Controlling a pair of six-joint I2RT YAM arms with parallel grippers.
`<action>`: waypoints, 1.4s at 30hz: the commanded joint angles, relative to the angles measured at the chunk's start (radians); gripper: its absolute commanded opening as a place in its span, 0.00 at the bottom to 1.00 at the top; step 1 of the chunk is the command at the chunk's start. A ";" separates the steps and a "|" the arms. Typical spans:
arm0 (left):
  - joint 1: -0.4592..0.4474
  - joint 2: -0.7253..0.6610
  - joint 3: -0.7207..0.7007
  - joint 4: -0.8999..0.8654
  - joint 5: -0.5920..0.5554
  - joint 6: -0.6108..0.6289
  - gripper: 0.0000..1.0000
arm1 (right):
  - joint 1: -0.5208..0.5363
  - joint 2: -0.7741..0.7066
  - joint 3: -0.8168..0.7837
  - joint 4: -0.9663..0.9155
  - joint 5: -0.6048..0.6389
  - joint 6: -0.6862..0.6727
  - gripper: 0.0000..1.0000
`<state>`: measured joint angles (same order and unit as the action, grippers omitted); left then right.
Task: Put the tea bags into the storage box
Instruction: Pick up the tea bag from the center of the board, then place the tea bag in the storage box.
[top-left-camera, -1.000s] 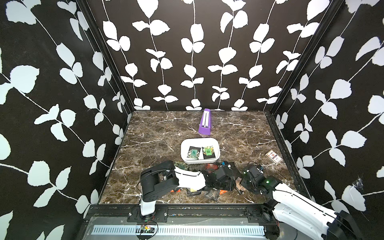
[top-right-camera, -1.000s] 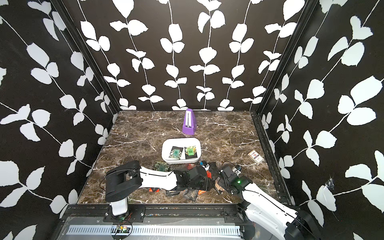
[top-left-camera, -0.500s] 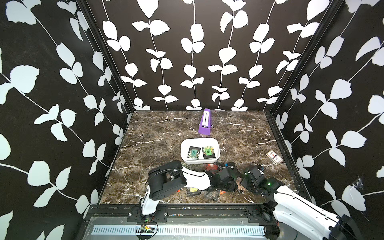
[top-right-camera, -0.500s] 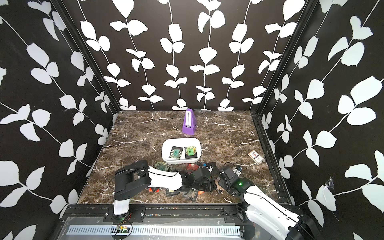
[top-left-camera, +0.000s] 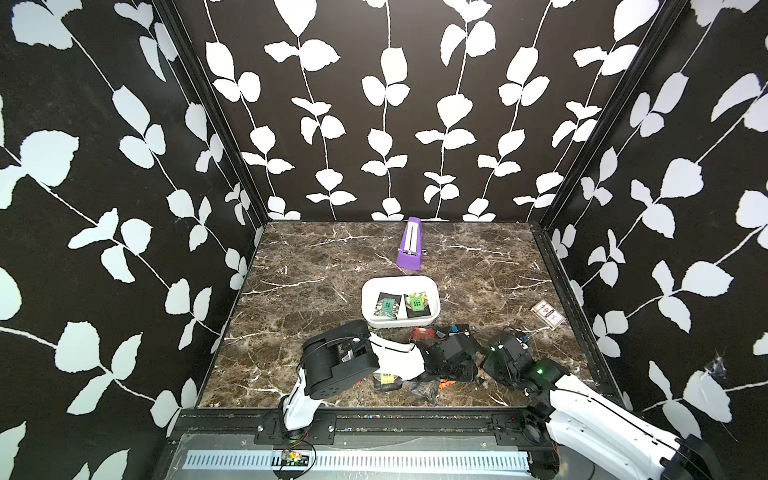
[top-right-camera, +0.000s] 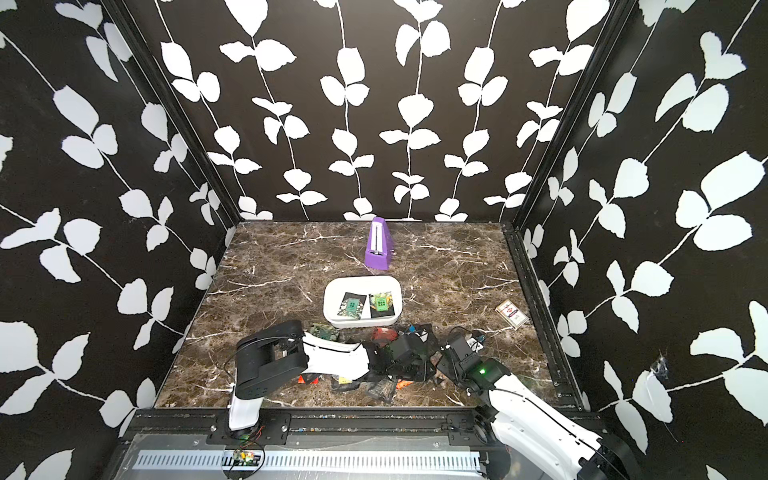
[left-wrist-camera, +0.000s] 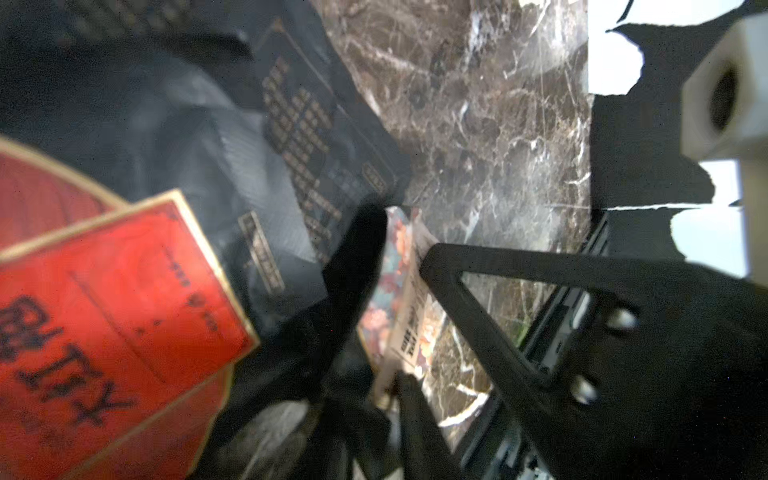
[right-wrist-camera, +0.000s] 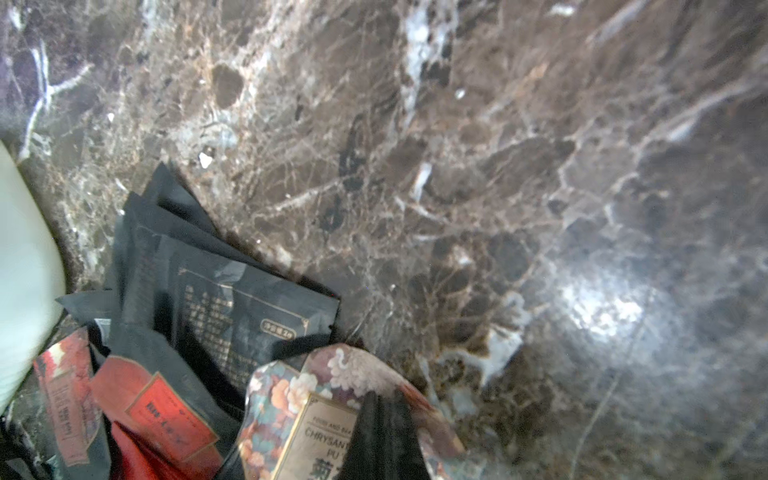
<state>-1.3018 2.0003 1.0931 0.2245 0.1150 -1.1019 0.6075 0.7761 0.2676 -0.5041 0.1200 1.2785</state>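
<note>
Left tool (left-wrist-camera: 401, 249): closing on floral tea bag (left-wrist-camera: 399, 270).
Right tool (right-wrist-camera: 380, 405): pinching same bag.
Tea bags (right-wrist-camera: 249, 316): heap on table (top-left-camera: 311, 291), just before storage box (top-left-camera: 399, 280); two inside.
Blocking: left arm (top-left-camera: 395, 361) over heap.
Around: purple wedge (top-left-camera: 409, 249) behind box; card pack (top-left-camera: 547, 312) far right.

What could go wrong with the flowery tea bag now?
The right gripper pinches the flowery tea bag, and the left gripper straddles what looks like the same one; if both pull, it could tear or drop. Other tea bags lie right beside it, so one might get dragged along.
</note>
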 joint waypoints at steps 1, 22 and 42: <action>-0.004 0.018 0.014 -0.031 -0.005 -0.002 0.10 | -0.002 -0.001 -0.053 -0.063 -0.027 0.004 0.00; 0.000 -0.438 0.091 -0.558 -0.198 0.532 0.00 | -0.002 -0.436 0.196 -0.351 0.136 -0.237 0.17; 0.464 -0.402 0.096 -0.496 -0.110 0.595 0.00 | -0.001 -0.343 0.117 -0.123 0.018 -0.287 0.66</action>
<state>-0.8742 1.5673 1.2243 -0.3546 -0.1349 -0.4431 0.6075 0.4271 0.4194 -0.6876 0.1474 0.9836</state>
